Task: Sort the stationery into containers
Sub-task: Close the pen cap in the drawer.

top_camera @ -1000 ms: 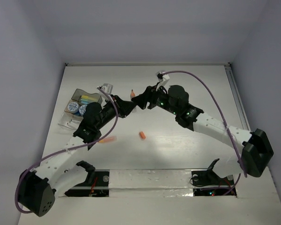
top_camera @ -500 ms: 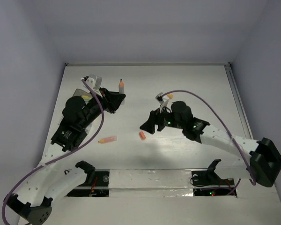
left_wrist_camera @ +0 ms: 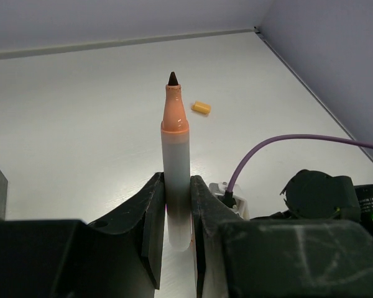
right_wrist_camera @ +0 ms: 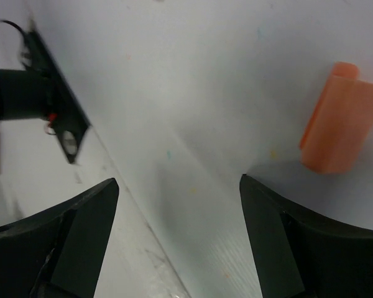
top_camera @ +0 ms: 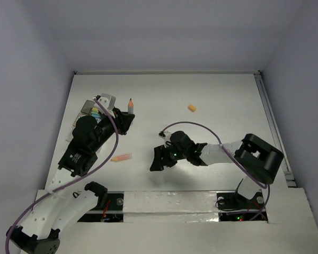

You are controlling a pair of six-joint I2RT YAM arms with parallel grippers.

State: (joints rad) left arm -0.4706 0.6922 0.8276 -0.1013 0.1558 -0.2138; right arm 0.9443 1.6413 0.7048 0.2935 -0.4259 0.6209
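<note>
My left gripper (top_camera: 126,119) is shut on a white marker with an orange neck and dark tip (top_camera: 130,105), held off the table. In the left wrist view the marker (left_wrist_camera: 175,143) stands straight up between the shut jaws (left_wrist_camera: 177,186). My right gripper (top_camera: 158,159) is open and empty, low over the table at centre front. In the right wrist view a short orange cap (right_wrist_camera: 342,127) lies just beyond and to the right of the open gripper (right_wrist_camera: 178,181). The grey box (top_camera: 87,108) with pastel items is mostly hidden by my left arm.
A small yellow piece (top_camera: 191,108) lies at the back middle and also shows in the left wrist view (left_wrist_camera: 201,107). An orange-pink marker (top_camera: 122,157) lies on the table left of my right gripper. The right arm (left_wrist_camera: 323,194) shows low in the left wrist view.
My right gripper has pulled back toward the front and come down over the orange cap. My left gripper has carried the marker a little left and nearer. The yellow piece is uncovered.
</note>
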